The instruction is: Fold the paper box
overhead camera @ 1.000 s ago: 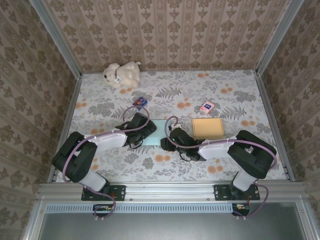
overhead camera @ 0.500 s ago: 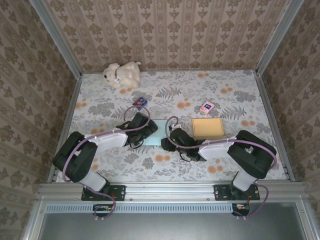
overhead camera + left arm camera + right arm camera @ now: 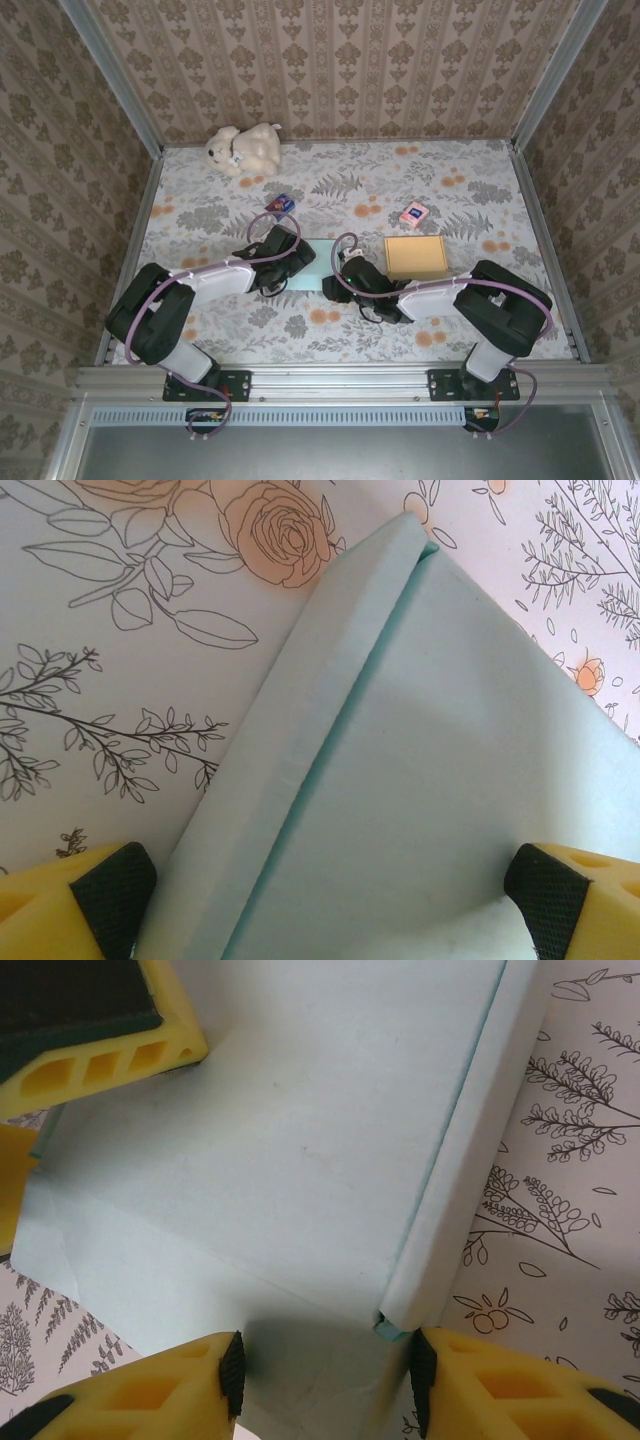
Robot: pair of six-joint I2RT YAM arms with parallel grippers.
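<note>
Lying at centre frame of the top view on the floral table (image 3: pixel 450 180): pale blue paper box (image 3: pixel 312 262), one long edge folded up. Left gripper (image 3: pixel 325 895): jaws spread wide, straddling the box at lower frame. Right gripper (image 3: pixel 325 1370): jaws half closed about a box corner; whether they grip it cannot be told

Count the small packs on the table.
2. A blue pack lies beyond the left arm, nearer than the teddy. A pink pack lies just beyond the tan box. The arms could be hiding more.
</note>
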